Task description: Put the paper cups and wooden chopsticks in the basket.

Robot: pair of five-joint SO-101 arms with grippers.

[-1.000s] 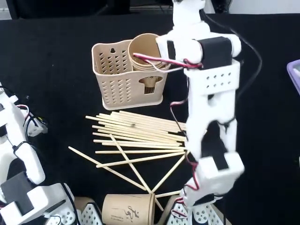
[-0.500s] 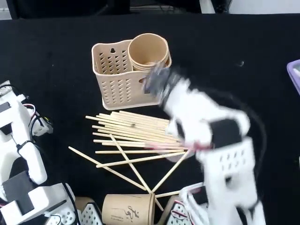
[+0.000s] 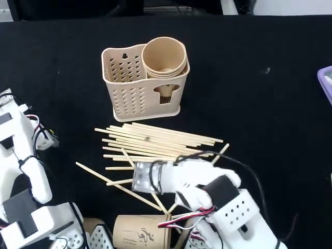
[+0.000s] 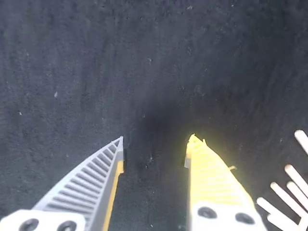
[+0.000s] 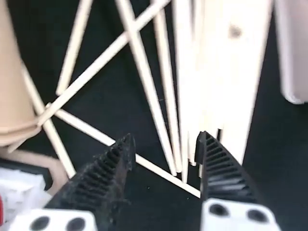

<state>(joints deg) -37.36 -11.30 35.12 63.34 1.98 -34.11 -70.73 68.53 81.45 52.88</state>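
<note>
One second on: my right gripper [image 5: 164, 139], back from the basket [image 3: 129, 98], hangs jaws apart over the wooden chopsticks [image 3: 155, 141].

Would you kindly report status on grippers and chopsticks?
Left gripper open over table. Right gripper open above chopsticks. Cups in basket; one cup outside.

Even light, soft shadows — chopsticks [image 5: 226, 72] glaring pale
</note>
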